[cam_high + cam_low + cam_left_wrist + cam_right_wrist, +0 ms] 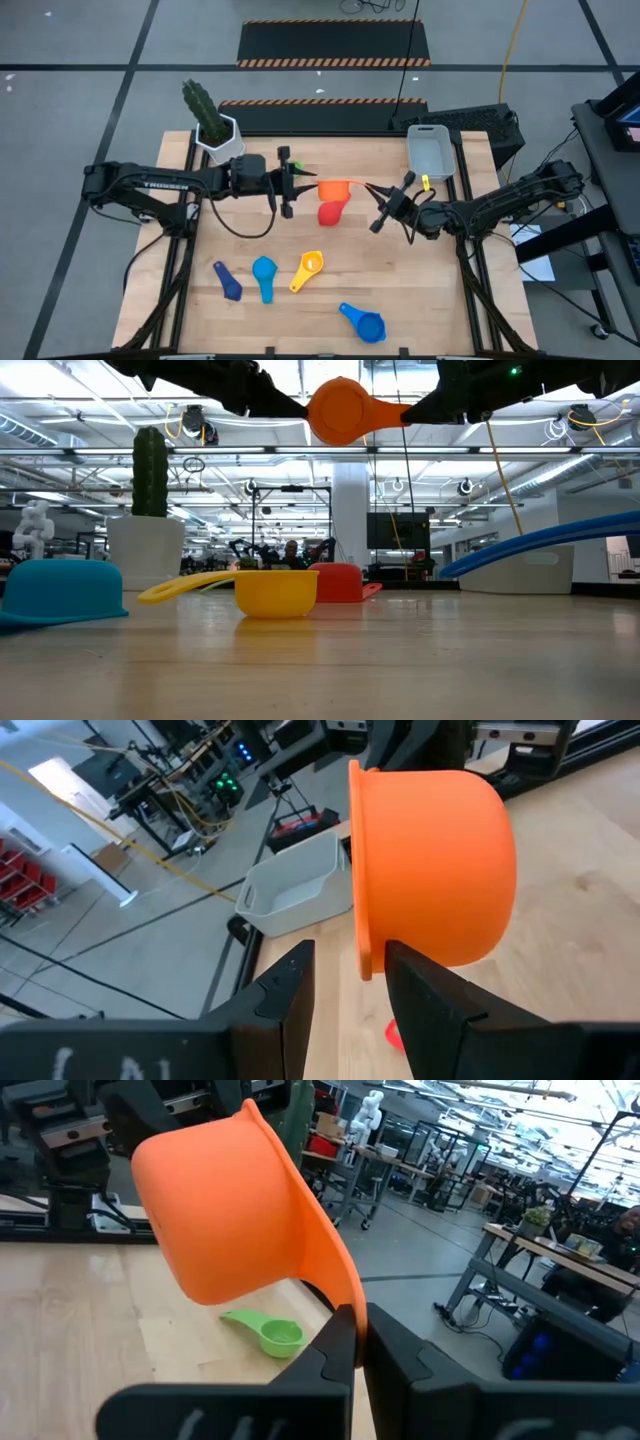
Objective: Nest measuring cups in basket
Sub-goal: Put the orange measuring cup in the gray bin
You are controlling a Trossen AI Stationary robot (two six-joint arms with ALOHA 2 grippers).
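An orange measuring cup [333, 188] hangs in the air above the table's middle, its opening on its side. It also shows in the low view [340, 410]. My right gripper [358, 1325] is shut on its handle. My left gripper [350, 975] is open, one finger on the open side of the cup's rim [362, 935] and one beside its outer wall. A red cup [333, 212] rests mouth down on the table below. The green cup [265, 1332] lies on the table farther back. The grey-blue basket [430, 150] stands at the far right. My right gripper pinches the orange cup's flat handle [335, 1285] between its two fingers, coming from the table's right. The cup is lifted clear of the table, tipped with its bowl out beyond the fingers. Whether my left gripper touches the rim, I cannot tell.
Yellow [308, 270], light blue [264, 275], dark blue [228, 281] and blue [363, 322] cups lie on the near half of the table. A white pot with a cactus [215, 130] stands at the far left corner.
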